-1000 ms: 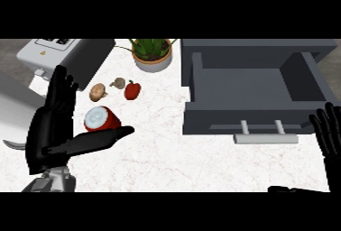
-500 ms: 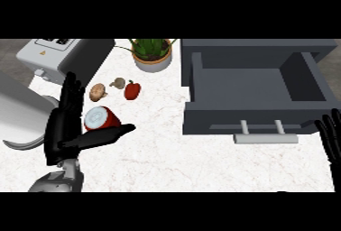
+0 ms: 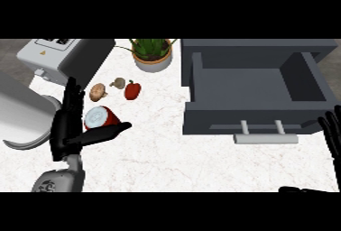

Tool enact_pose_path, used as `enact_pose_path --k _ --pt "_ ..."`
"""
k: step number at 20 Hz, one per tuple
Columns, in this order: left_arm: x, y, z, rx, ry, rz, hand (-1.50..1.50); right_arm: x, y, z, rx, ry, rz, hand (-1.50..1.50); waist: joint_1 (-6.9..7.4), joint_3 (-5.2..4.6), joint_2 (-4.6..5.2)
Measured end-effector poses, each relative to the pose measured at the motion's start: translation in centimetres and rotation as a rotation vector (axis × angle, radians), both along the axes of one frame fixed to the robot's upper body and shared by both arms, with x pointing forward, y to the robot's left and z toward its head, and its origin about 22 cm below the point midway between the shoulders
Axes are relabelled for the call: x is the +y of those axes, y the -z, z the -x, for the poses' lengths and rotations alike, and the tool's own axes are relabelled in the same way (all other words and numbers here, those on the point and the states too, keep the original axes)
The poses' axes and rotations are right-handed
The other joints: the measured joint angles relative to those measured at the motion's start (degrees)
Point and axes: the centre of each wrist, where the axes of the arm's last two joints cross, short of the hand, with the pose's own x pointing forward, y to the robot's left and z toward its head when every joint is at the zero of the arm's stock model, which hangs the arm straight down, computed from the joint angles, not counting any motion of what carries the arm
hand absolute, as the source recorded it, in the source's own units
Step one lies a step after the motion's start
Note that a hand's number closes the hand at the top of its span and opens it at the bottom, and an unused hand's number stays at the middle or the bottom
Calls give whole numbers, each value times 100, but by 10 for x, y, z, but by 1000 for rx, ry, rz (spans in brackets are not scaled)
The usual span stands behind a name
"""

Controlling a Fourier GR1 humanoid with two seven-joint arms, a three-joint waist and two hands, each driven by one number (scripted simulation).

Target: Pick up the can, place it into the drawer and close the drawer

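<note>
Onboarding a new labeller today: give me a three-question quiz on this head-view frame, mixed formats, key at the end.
1. True or false: the dark grey drawer stands open.
2. Which hand is next to the red can with a pale lid? A) left hand B) right hand
3. Fill in: the small red pepper lies between the can and the potted green ____.

Key: 1 true; 2 A, fingers straight, thumb under the can, not curled round it; 3 plant.
</note>
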Motion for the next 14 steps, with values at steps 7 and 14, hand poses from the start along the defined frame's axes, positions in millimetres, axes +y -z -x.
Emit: enact_pose_path --k 7,14 --pt "11 32 6 18 -25 -4 -150 0 5 5 -3 -11 3 -150 -2 0 -1" --pt "32 57 14 36 -36 -9 -150 1 11 7 -5 -6 -2 -150 1 0 -2"
